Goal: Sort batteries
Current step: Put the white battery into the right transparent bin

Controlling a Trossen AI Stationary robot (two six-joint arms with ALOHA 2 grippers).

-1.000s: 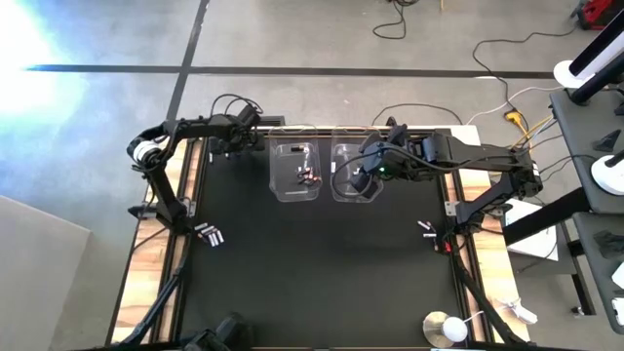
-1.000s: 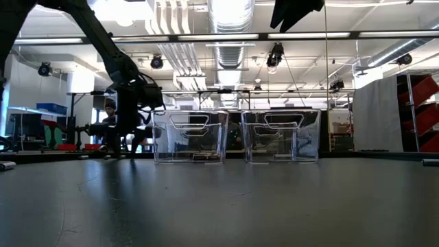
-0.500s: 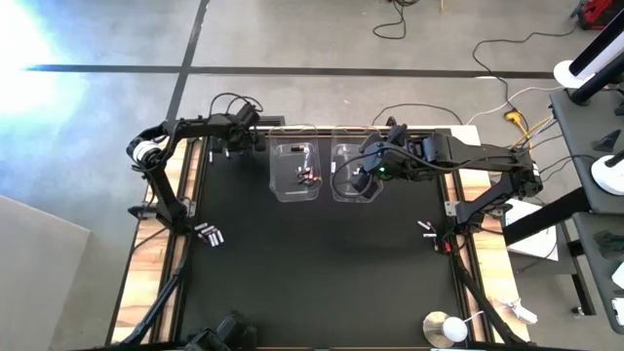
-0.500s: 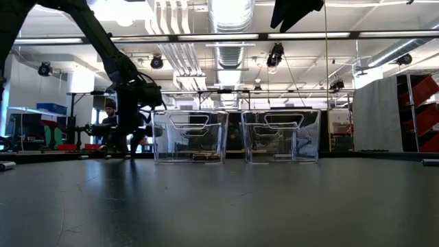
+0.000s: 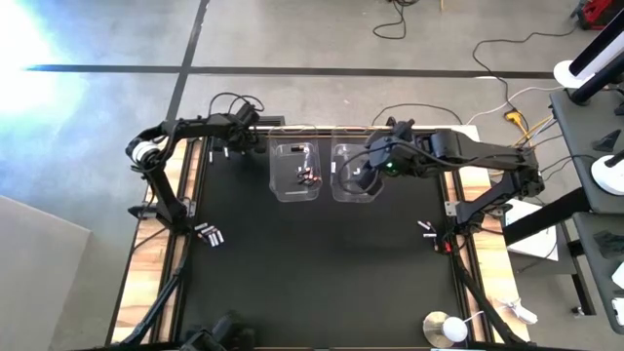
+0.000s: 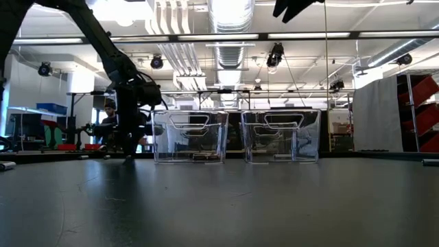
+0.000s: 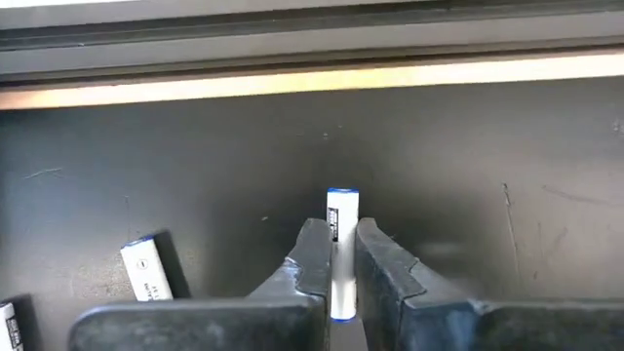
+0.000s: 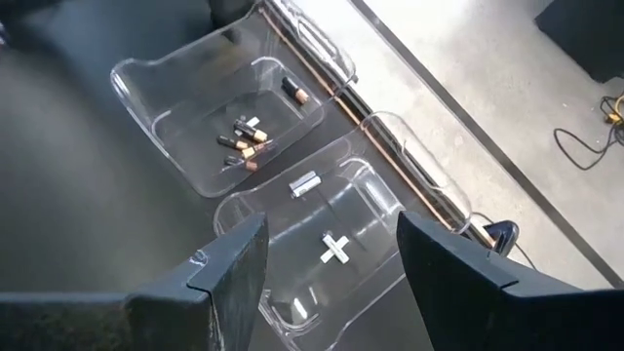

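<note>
While small loose batteries (image 5: 209,234) lie unsorted near the black tabletop's (image 5: 322,273) side edges, the left pincer (image 7: 336,255) grasps a white blue-banded battery (image 7: 341,244) at the far left, and the right pincer (image 8: 331,268), released, hangs over the partly filled clear plastic tubs (image 5: 295,172).

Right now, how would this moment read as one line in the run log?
left pincer: shut on white battery, far-left mat corner | right pincer: open, empty, above right tub | left tub: dark batteries inside

Industrial lab or workshop; exposed ceiling ducts (image 6: 230,27), concrete floor (image 5: 322,34), loose cables (image 5: 395,21), red shelving (image 6: 420,103)
</note>
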